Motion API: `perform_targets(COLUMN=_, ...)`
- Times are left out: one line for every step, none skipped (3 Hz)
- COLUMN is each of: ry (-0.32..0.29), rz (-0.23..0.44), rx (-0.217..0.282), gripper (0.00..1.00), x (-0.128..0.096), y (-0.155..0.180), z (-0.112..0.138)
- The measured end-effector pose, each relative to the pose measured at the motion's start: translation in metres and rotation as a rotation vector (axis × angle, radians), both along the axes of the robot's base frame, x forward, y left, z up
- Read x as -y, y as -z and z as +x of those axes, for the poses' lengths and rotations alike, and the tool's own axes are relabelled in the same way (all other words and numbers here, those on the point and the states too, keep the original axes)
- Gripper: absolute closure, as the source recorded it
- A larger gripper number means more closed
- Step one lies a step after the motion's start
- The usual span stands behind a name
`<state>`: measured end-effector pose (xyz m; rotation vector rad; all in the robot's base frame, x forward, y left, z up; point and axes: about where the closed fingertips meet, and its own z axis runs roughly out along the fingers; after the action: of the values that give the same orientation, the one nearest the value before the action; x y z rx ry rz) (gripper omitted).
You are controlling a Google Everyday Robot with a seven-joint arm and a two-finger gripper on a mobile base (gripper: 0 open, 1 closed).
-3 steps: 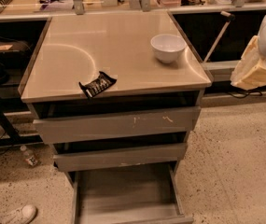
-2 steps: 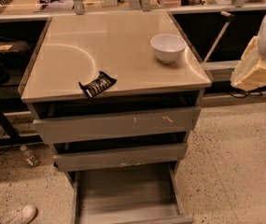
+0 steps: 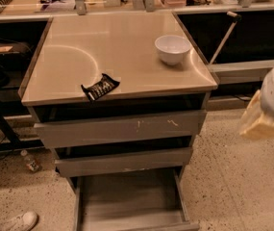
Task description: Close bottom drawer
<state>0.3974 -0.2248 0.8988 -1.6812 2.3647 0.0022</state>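
The bottom drawer (image 3: 127, 198) is pulled far out at the foot of the grey metal cabinet, showing a bare flat grey tray. Its slim front (image 3: 146, 226) sits at the lower edge of the view. Above it the middle drawer front (image 3: 124, 161) and the wide scratched top drawer front (image 3: 119, 128) each stand slightly out. My gripper is in view. Its white and tan shape shows at the right edge, to the right of the cabinet and apart from it.
On the cabinet top (image 3: 103, 47) stand a white bowl (image 3: 173, 48) and a black snack packet (image 3: 100, 87). A counter with clutter runs along the back. A bottle (image 3: 29, 160) and a shoe (image 3: 18, 221) lie on the speckled floor at left.
The white and tan gripper at the right edge has moved downward. The drawers, bowl and packet have not moved.
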Motion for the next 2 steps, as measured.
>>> perform_targets(ry=0.047, rz=0.011, rx=-0.133, gripper=1.0, x=0.0076, y=0.0723, z=-0.0403)
perform_targets(ry=0.047, rz=0.011, rx=-0.133, gripper=1.0, x=0.0076, y=0.0724, z=-0.0403)
